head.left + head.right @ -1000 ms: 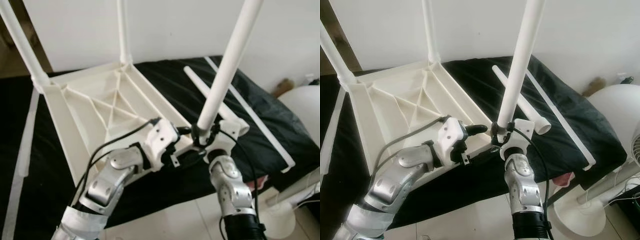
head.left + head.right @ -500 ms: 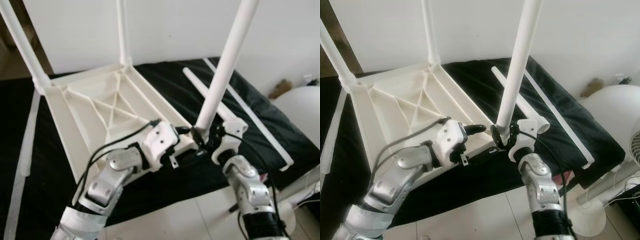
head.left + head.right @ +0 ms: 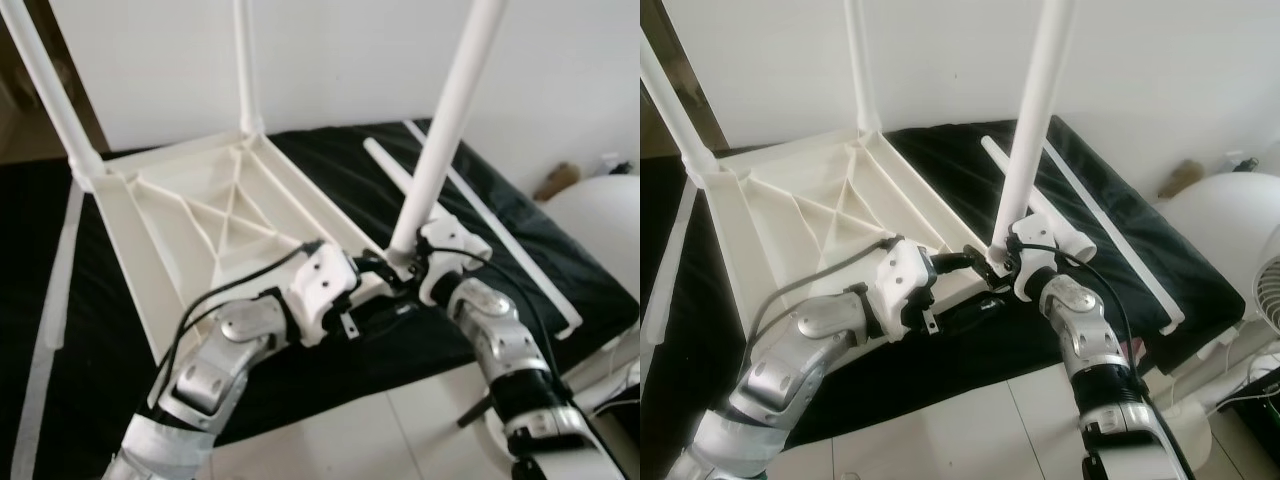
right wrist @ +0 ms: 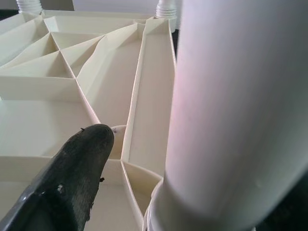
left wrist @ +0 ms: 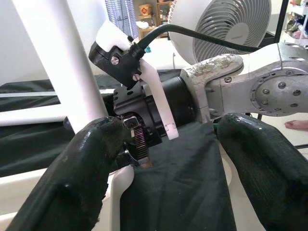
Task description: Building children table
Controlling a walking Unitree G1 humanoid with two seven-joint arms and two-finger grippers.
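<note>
Upturned cream plastic children's tabletop (image 3: 200, 220), ribbed underside facing up, resting on a black cloth-covered bed (image 3: 520, 250) with its near corner at the bed's front edge. Two white tubular plastic legs (image 3: 50, 95) stand upright in the far corner sockets. A third white tubular leg (image 3: 445, 140) stands tilted in the near right corner socket; the right gripper (image 3: 1002, 262) is open around its base, one black finger (image 4: 72, 168) lying over the ribbed underside. The left gripper (image 3: 375, 285) sits at the same corner with its fingers (image 5: 82, 173) spread apart, holding nothing, one finger touching the corner's rim. A loose fourth white tubular leg (image 3: 1040, 205) lies flat on the cloth just beyond the corner, beside a long thin white strip (image 3: 500, 235). A white pedestal fan (image 5: 221, 24) stands past the bed's right edge.
</note>
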